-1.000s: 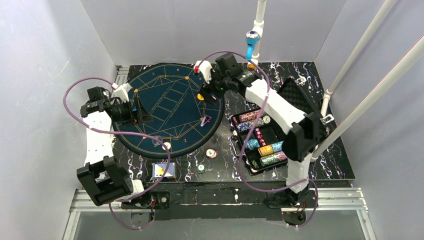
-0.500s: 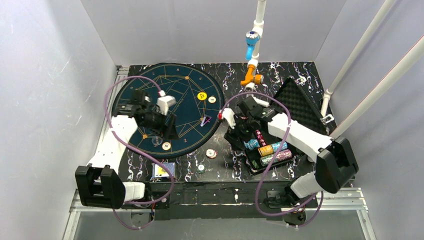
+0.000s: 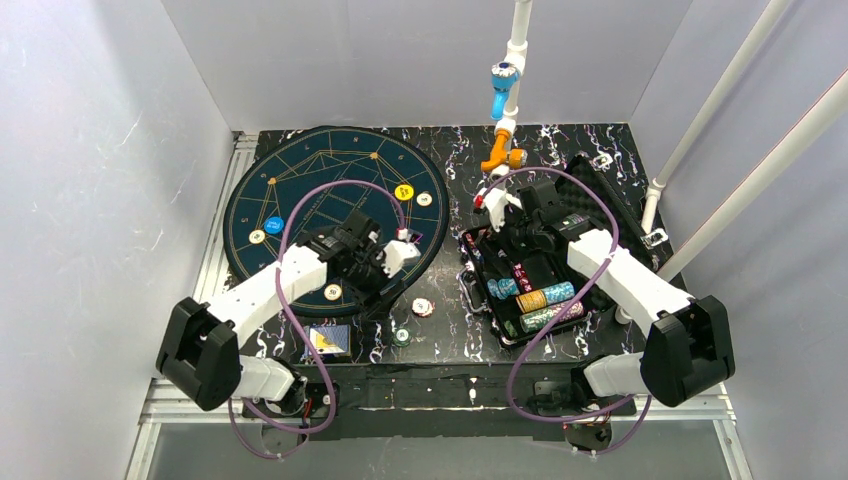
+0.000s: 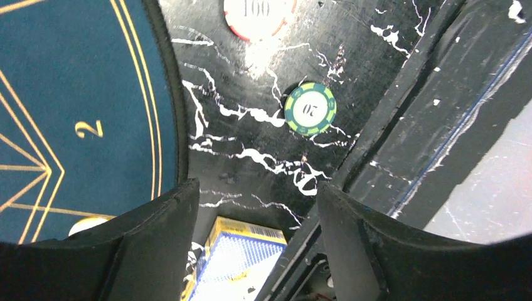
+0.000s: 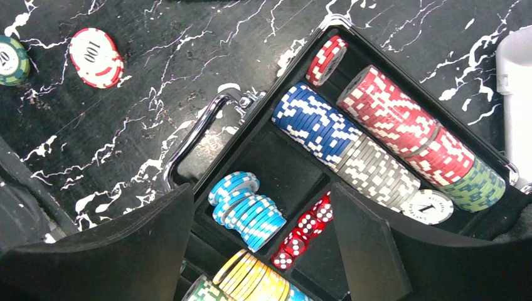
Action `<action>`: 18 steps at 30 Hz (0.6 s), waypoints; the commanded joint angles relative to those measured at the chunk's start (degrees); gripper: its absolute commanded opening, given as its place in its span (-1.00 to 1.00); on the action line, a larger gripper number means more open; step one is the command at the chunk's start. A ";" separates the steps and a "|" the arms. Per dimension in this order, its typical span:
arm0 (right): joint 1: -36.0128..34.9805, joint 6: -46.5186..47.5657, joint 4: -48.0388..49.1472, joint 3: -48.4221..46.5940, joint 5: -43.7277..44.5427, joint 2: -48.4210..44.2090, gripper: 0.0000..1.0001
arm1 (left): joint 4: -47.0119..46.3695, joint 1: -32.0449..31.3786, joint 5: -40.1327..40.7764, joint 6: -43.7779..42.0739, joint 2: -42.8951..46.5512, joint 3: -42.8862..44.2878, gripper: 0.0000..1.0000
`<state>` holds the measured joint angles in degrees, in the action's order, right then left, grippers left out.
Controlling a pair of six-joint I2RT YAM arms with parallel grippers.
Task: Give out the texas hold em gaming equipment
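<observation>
Chips lie on the round blue mat (image 3: 330, 200): a yellow one (image 3: 404, 191), a white one (image 3: 424, 199), a blue one (image 3: 274, 224) and two pale ones (image 3: 257, 237) (image 3: 333, 292). Off the mat lie a red-edged 100 chip (image 3: 422, 307) (image 4: 259, 12), a green 20 chip (image 3: 401, 336) (image 4: 310, 109) and a blue-backed card pack (image 3: 327, 341) (image 4: 241, 263). My left gripper (image 3: 383, 298) (image 4: 257, 213) hangs open above the table by the mat's near-right edge, with nothing between its fingers. My right gripper (image 3: 505, 252) (image 5: 263, 219) is open over the light-blue chips (image 5: 248, 207) in the case.
The open black case (image 3: 598, 205) holds rows of red (image 5: 401, 125), blue (image 5: 313, 122) and yellow chips (image 5: 251, 279), plus red dice (image 5: 304, 232). Its metal handle (image 5: 201, 135) faces the mat. An orange and blue pipe fitting (image 3: 500, 155) stands at the back.
My left arm swung from the mat's left side to its near-right edge; blue and pale chips now lie at the left. My right arm came back from the mat to the case.
</observation>
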<state>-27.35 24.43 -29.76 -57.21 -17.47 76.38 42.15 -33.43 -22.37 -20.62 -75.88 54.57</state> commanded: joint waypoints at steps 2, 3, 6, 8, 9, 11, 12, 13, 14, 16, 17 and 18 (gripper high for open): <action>0.55 -0.95 3.09 0.83 2.00 -0.40 0.75 | -4.85 -5.17 4.02 -2.85 -2.80 -1.28 0.32; 0.62 -0.91 3.18 0.93 2.33 -0.48 0.75 | -5.68 -6.39 4.23 -3.35 -3.33 -1.56 0.31; 0.71 -0.79 3.46 1.43 3.21 -0.55 0.75 | -7.44 -10.10 5.00 -4.70 -4.83 -2.15 0.31; 0.77 -0.78 3.49 1.48 3.66 -0.38 0.75 | -8.24 -12.71 5.60 -5.66 -5.78 -2.54 0.31; 0.81 -0.74 3.54 1.44 3.85 -0.29 0.75 | -8.56 -13.90 6.36 -6.31 -6.15 -2.82 0.31; 0.85 -0.70 3.57 1.34 4.27 -0.10 0.75 | -9.45 -16.43 8.22 -7.86 -6.54 -3.76 0.31; 0.84 -0.69 3.61 1.39 4.35 -0.03 0.75 | -9.99 -17.66 9.04 -8.54 -6.72 -4.33 0.31; 0.81 -0.69 3.62 1.37 4.50 -0.01 0.75 | -10.33 -18.69 9.55 -9.16 -6.84 -4.78 0.31; 0.89 -0.68 3.65 1.40 4.67 0.06 0.75 | -10.63 -19.36 9.88 -9.53 -6.97 -5.25 0.31; 0.90 -0.69 3.63 1.36 4.80 0.15 0.75 | -11.29 -20.50 10.15 -9.86 -7.33 -5.88 0.31; 0.94 -0.69 3.61 1.40 4.82 0.17 0.75 | -11.57 -20.91 10.26 -9.87 -7.42 -6.22 0.31; 1.01 -0.69 3.63 1.32 4.82 0.24 0.75 | -11.83 -21.29 10.37 -9.95 -7.56 -6.41 0.32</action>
<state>-26.94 23.99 -28.10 -55.59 -13.19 76.44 31.35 -53.39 -13.85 -28.47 -83.13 49.25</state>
